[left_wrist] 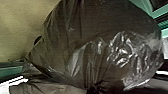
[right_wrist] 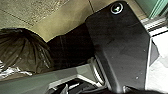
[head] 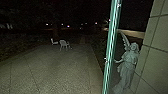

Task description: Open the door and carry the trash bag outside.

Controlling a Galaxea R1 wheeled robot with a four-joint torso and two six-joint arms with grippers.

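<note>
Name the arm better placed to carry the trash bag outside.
Probably the left: the trash bag looms large in its wrist view, gathered neck included, and looks smaller and cut off in the right's.

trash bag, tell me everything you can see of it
The trash bag looks like thin, dark brownish-black plastic, shiny, with bright glints on its crumpled side. It is rounded and bulging, as if full, and I see no tear. Folds fan out from a tight, dark gather, with looser plastic spreading past it. It shows in both wrist views. What holds it at the gather, and what is inside, I cannot make out.
</note>
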